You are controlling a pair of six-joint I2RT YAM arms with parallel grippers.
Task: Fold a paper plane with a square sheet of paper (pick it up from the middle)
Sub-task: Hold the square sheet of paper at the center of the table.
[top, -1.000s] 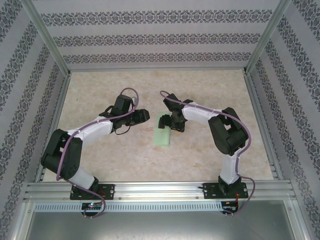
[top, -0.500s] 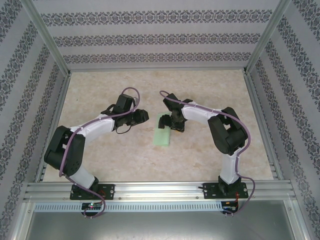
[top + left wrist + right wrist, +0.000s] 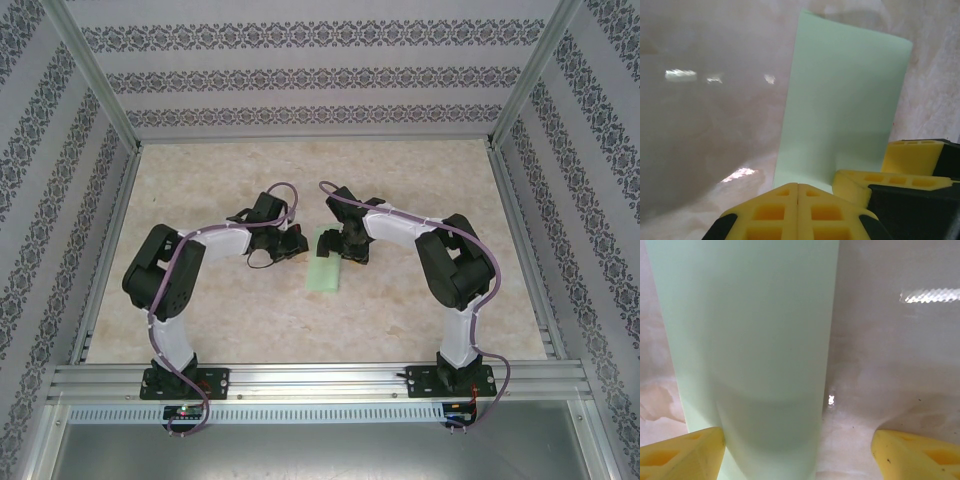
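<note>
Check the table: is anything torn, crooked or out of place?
Nothing damaged. The sheet of paper lies as a narrow strip, with no tears visible. One oddity: it sits off-centre in the open right gripper, against one finger, with bare table beside the other. The left gripper is shut at its edge.

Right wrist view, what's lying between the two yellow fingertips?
Right wrist view shows the paper covering the picture's left part of the gap, up to that fingertip; bare table covers the rest.
</note>
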